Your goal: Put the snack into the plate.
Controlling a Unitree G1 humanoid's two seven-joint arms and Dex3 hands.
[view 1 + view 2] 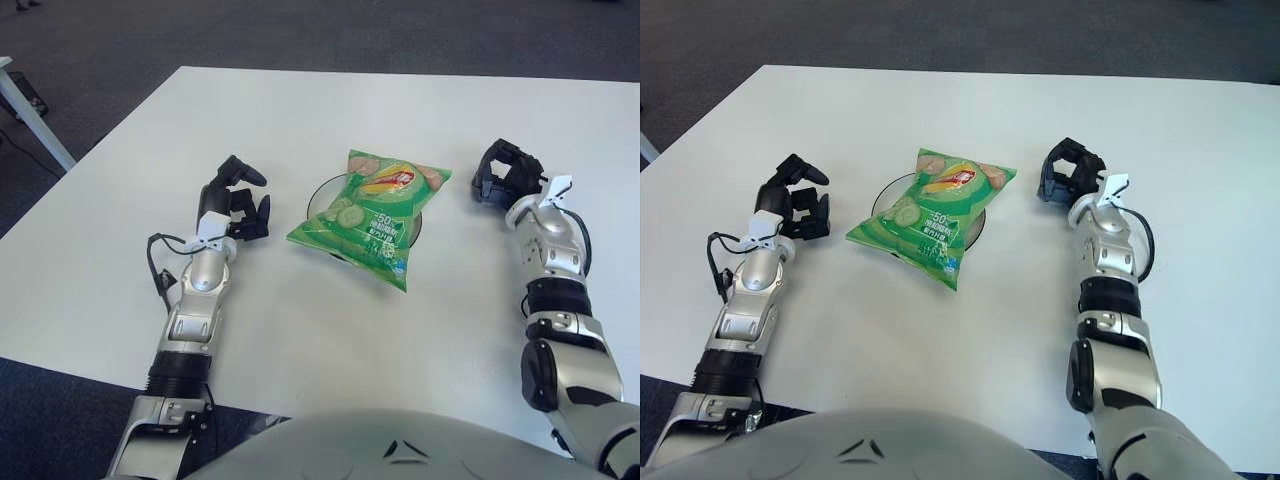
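Observation:
A green snack bag (372,214) lies across a small dark-rimmed plate (322,196) in the middle of the white table, covering most of it. My right hand (503,174) is to the right of the bag, apart from it, its black fingers curled and holding nothing. My left hand (237,198) shows to the left of the plate, fingers loosely bent and empty.
The white table (330,110) runs out to its far edge at the top and its near edge at the bottom. A second table's corner and leg (25,105) stand at the far left. Dark carpet surrounds everything.

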